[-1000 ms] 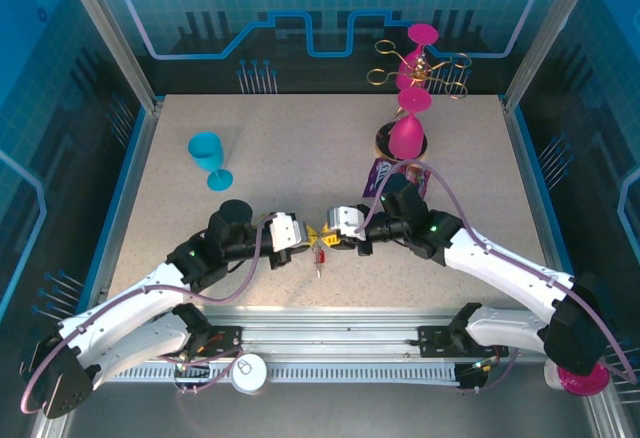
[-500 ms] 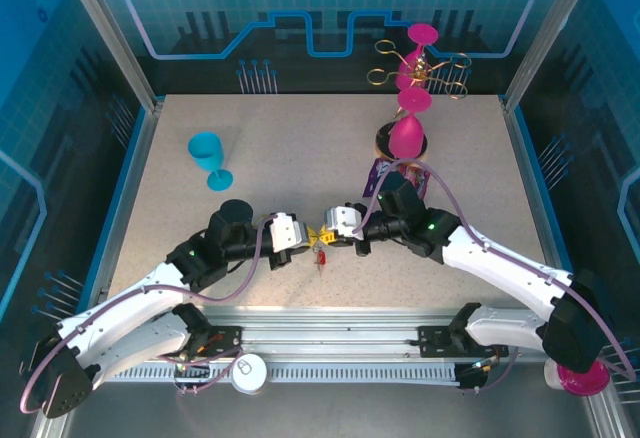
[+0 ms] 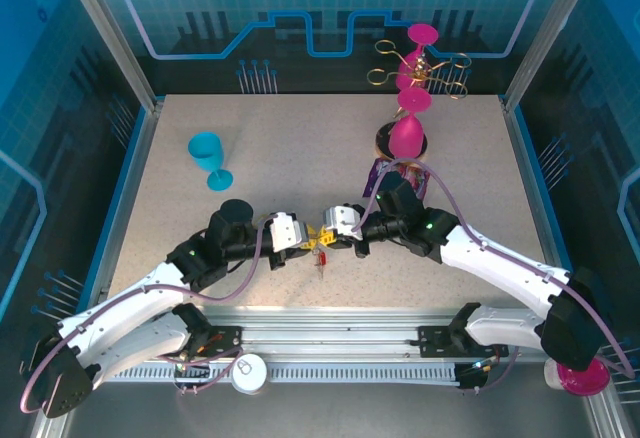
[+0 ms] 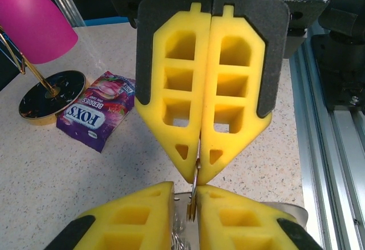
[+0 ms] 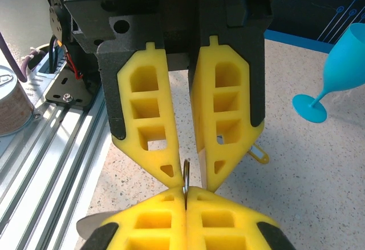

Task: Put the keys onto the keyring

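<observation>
Nudged slightly leftward, the right hand [image 4: 198,174] clamps the keyring [image 5: 186,170] by a thin silver ring, lower centre; left hand [image 5: 191,177] stands slightly parted around it. Keys [image 3: 320,254] dangle beneath; threading looks unfinished.

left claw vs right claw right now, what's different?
Left claw has its jaws parted; right claw has its jaws shut. Right claw pinches the ring; the ring sits in left claw's gap, seemingly unclamped. Both have yellow fingers and meet tip to tip.
</observation>
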You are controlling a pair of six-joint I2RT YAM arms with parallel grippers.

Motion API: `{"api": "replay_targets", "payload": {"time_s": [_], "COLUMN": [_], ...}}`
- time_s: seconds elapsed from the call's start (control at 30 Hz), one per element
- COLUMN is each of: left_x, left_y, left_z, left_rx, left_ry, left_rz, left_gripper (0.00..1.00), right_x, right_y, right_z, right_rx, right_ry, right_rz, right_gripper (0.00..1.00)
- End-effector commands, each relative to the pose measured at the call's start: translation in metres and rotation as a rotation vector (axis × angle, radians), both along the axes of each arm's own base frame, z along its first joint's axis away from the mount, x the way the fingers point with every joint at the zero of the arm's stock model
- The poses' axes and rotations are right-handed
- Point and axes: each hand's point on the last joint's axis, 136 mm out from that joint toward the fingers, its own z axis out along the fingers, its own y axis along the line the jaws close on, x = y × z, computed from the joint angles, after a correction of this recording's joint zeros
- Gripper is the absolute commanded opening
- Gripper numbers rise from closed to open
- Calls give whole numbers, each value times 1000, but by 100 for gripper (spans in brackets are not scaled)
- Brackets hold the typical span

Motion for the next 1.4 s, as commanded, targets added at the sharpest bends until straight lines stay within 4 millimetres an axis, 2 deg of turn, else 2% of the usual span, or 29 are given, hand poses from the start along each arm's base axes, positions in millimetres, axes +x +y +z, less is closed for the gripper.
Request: {"api": "replay_targets", "payload": {"time_s": [0.0, 0.1, 0.2, 0.23, 0.3, 0.37, 0.47, 0.6, 0.8, 0.93, 0.97, 1.07, 1.17, 1.3, 1.37], "left_x": [-2, -3, -3, -3, 0, 6, 19, 35, 48, 47, 46, 43, 37, 21, 15], "left_y": [-9, -9, -7, -6, -3, 3, 15, 35, 69, 93, 101, 133, 177, 220, 237], "left_z": [25, 26, 28, 29, 30, 30, 31, 32, 38, 48, 50, 53, 56, 59, 60], "left_rx": [-71, -73, -73, -73, -69, -63, -54, -36, -48, -64, -68, -59, -63, -87, -96], "left_ry": [-44, -58, -82, -88, -99, -101, -82, -34, 83, 128, 136, 155, 170, 190, 187], "left_rz": [-35, -42, -42, -37, -10, 44, 162, 329, 582, 707, 746, 901, 1115, 1313, 1394], "left_gripper": [16, 1, 0, 0, 0, 0, 0, 0, 0, 0, 0, 0, 0, 0, 0], "right_x": [-14, -14, -11, -7, 3, 17, 41, 64, 86, 91, 96, 101, 103, 110, 105], "right_y": [14, 14, 11, 9, 1, -9, -29, -42, -41, -34, -28, -16, 5, 33, 57], "right_z": [19, 18, 16, 15, 15, 16, 20, 18, -8, -34, -29, -43, -52, -66, -74], "right_rx": [77, 79, 67, 63, 60, 68, 86, 127, 122, 4, -14, -104, -138, -171, -195], "right_ry": [-5, -2, -16, -28, -53, -77, -78, 23, 312, 487, 506, 581, 629, 674, 681], "right_rz": [79, 79, 52, 28, -51, -151, -349, -553, -779, -862, -868, -894, -870, -863, -772], "right_gripper": [0, 0, 0, 5, 28, 39, 47, 44, 36, 36, 36, 37, 38, 39, 41]}}
